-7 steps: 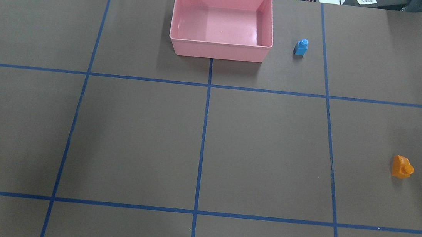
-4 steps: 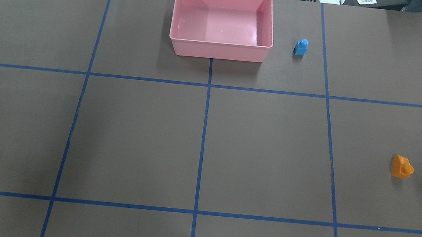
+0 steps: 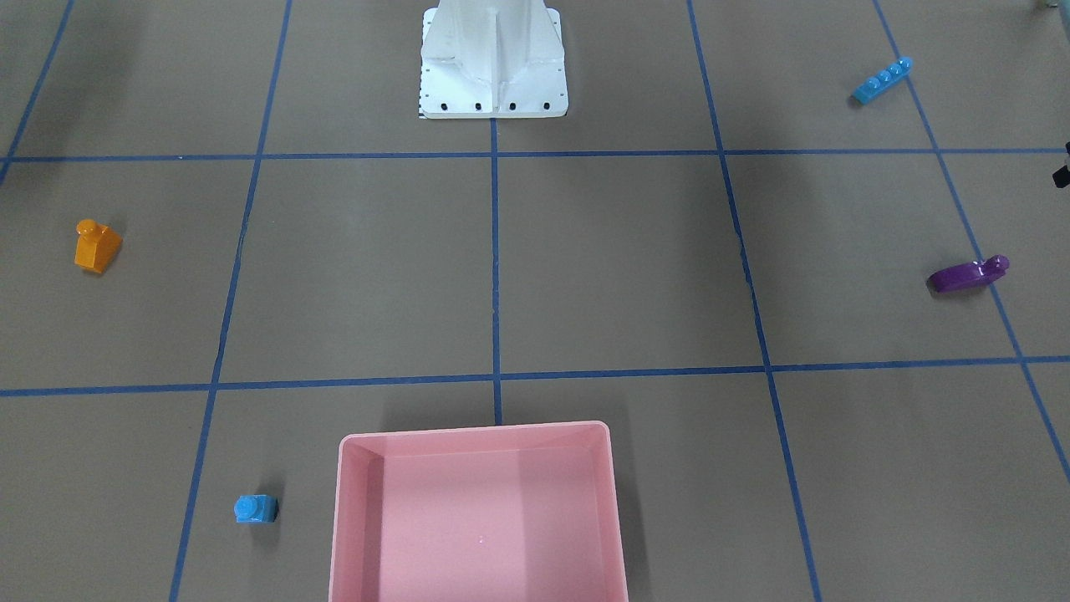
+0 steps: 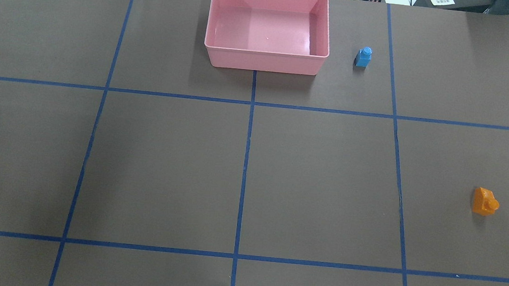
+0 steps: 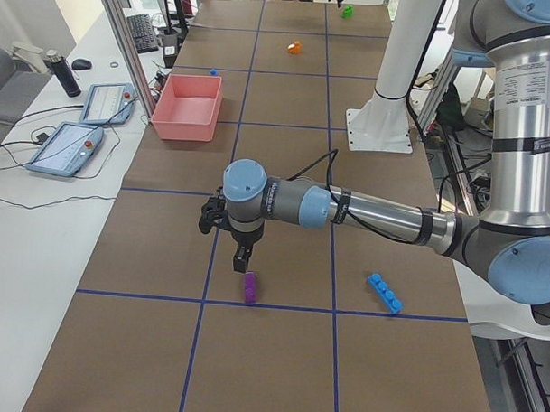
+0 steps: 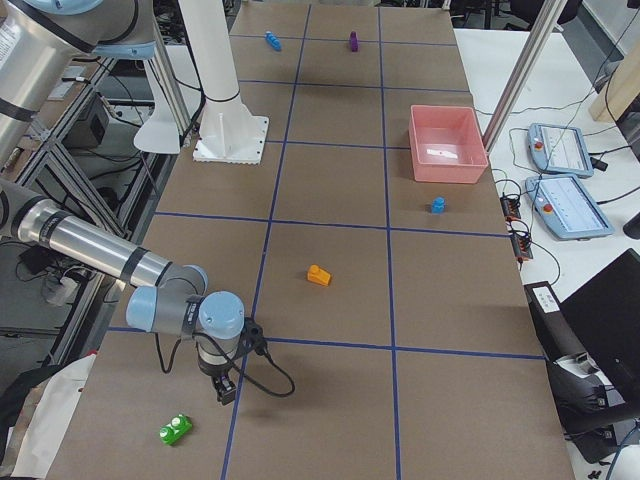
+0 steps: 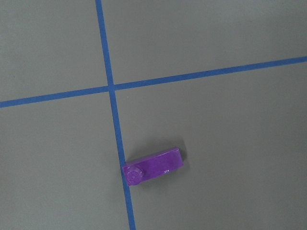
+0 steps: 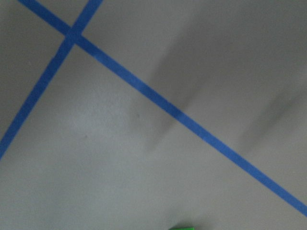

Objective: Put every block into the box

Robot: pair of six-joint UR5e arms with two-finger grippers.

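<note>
Our left gripper (image 5: pixel 241 257) hangs high above the purple curved wedge (image 7: pixel 152 166), which lies flat on the brown table (image 4: pixel 162 176) with its stud end at a blue tape line (image 7: pixel 117 134). We cannot tell whether this gripper's fingers are apart or together. Our right gripper (image 6: pixel 226 388) hangs low near the green two-stud brick (image 6: pixel 176 430) at the table's right end, and we cannot tell its state either. The pink box (image 4: pixel 264 61) stands at the far edge, in the middle. The tiny blue brick (image 4: pixel 363 57) is upright just to its right. The orange sloped brick (image 4: pixel 484 201) sits well apart, farther right and nearer us. The long four-stud blue brick (image 5: pixel 384 292) lies on the left, near the wedge. All five blocks lie outside the box.
</note>
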